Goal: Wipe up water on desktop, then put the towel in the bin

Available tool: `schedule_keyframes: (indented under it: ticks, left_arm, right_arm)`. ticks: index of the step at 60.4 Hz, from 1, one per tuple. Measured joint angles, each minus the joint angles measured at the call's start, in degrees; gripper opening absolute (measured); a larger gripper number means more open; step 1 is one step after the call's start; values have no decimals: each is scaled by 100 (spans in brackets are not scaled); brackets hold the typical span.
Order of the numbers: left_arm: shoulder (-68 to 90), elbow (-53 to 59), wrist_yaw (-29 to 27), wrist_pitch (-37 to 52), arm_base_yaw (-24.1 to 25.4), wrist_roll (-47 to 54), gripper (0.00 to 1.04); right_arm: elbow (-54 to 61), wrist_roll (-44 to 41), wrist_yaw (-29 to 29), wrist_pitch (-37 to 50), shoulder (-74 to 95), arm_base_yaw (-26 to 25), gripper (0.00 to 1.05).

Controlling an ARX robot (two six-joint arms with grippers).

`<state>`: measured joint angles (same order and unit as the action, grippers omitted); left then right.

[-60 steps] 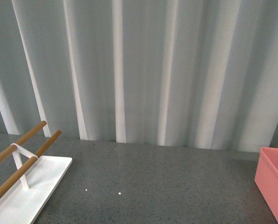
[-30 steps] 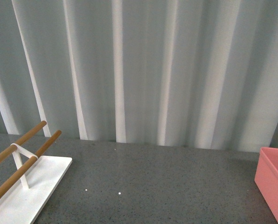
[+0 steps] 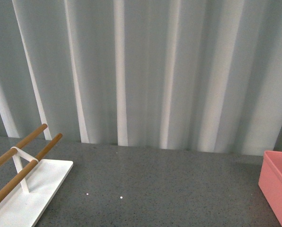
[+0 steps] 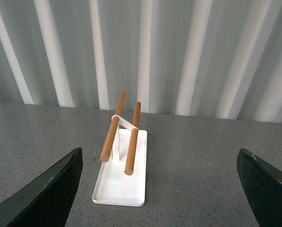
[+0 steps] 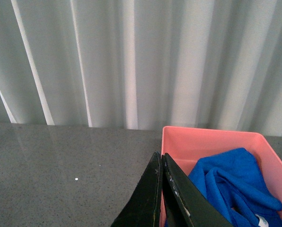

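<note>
A: Towel [image 5: 231, 182] is lying bunched inside the bin [image 5: 179, 142]; right gripper [image 5: 161, 163] is hanging pinched closed, empty, above the bin's near wall.

B: Left gripper [image 4: 157, 182] is gaping wide. Risk: closed tips clipping that wall.

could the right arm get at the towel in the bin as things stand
Probably yes: the towel lies loose in the open-topped bin, with the right tool, shut and empty, beside the bin's near wall and nothing covering it.
</note>
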<state>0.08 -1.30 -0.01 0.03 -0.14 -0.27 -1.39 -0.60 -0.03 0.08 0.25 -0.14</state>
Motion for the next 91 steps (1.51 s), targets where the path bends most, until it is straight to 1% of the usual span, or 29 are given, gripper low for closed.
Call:
schedule_keyframes:
  ticks: [2, 3, 13, 14, 17, 18, 25, 26, 29, 30, 34, 91]
  left_arm:
    - [0, 0, 0, -2, 0, 0, 98]
    - [0, 0, 0, -2, 0, 0, 98]
    - [0, 0, 0, -2, 0, 0, 98]
    - [0, 0, 0, -2, 0, 0, 98]
    - [0, 0, 0, -2, 0, 0, 98]
    - [0, 0, 0, -2, 0, 0, 98]
    - [0, 0, 0, -2, 0, 2, 98]
    - [0, 0, 0, 0, 0, 0, 98]
    - [0, 0, 0, -2, 0, 0, 98]
    - [0, 0, 0, -2, 0, 0, 98]
    - [0, 0, 0, 0, 0, 0, 98]
    - [0, 0, 0, -2, 0, 0, 98]
  right_arm:
    - [0, 4, 0, 0, 0, 0, 12]
    - [0, 4, 0, 0, 0, 0, 14]
    - [0, 4, 0, 0, 0, 0, 47]
    - [0, 4, 0, 0, 0, 0, 49]
    - [0, 4, 0, 0, 0, 0, 60]
    - [0, 4, 0, 0, 0, 0, 62]
    - [0, 4, 0, 0, 0, 0, 86]
    - [0, 4, 0, 0, 0, 0, 88]
    - [0, 7, 0, 0, 0, 0, 98]
    - [0, 13, 0, 0, 0, 0, 100]
    - [0, 17, 0, 0, 0, 0, 97]
    - [0, 26, 0, 0, 0, 0, 98]
